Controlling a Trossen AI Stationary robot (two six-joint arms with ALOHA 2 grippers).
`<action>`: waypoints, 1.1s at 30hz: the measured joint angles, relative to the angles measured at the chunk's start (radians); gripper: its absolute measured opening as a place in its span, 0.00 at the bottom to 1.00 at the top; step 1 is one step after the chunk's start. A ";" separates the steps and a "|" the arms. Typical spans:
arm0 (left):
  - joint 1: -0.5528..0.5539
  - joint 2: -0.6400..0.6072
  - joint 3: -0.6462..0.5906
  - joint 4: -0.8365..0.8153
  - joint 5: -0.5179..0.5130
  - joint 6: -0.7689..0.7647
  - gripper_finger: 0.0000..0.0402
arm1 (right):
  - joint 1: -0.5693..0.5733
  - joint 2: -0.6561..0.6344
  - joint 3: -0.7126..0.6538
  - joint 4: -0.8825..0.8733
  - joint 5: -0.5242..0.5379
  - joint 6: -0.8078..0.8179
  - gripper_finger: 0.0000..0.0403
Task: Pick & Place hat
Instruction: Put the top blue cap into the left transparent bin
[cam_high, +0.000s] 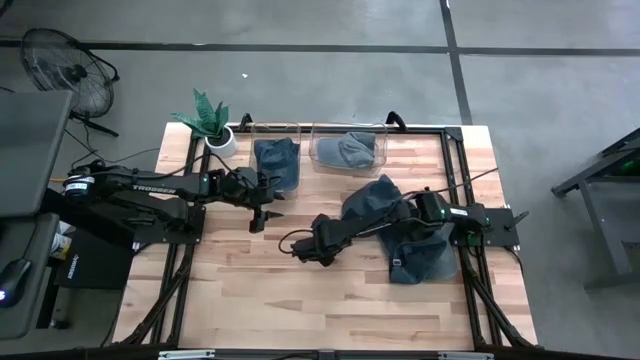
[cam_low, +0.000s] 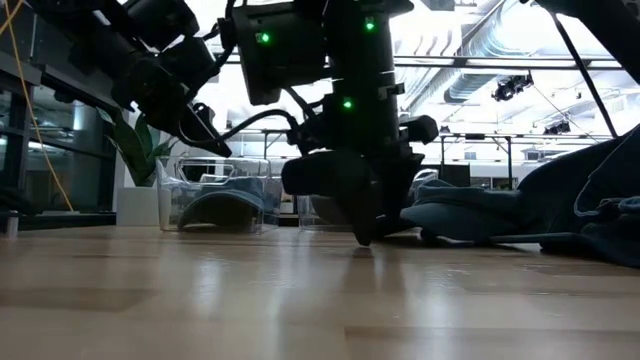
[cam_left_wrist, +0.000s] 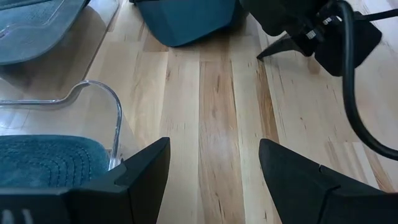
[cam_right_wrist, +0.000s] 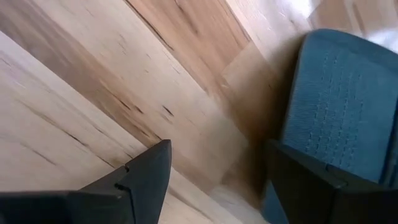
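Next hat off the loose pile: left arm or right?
Right. The right gripper hangs open beside the loose hats, one hat at its finger. The left gripper, also open, sits by the left bin.

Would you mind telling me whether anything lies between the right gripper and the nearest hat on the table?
Nothing visible does. The right gripper, fingers open and empty, sits low over bare wood, and the nearest blue hat lies just beside it with only open table between them. The left gripper is off by the bins.
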 joint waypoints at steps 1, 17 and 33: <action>0.000 0.000 0.000 0.000 0.000 0.001 0.60 | 0.000 0.000 0.000 -0.005 -0.001 -0.005 0.63; 0.000 0.000 0.000 0.000 0.000 0.001 0.60 | 0.002 0.000 0.099 -0.039 0.051 -0.102 0.63; 0.000 0.000 0.000 0.000 0.000 0.000 0.60 | 0.001 0.022 0.096 -0.125 0.088 -0.185 0.62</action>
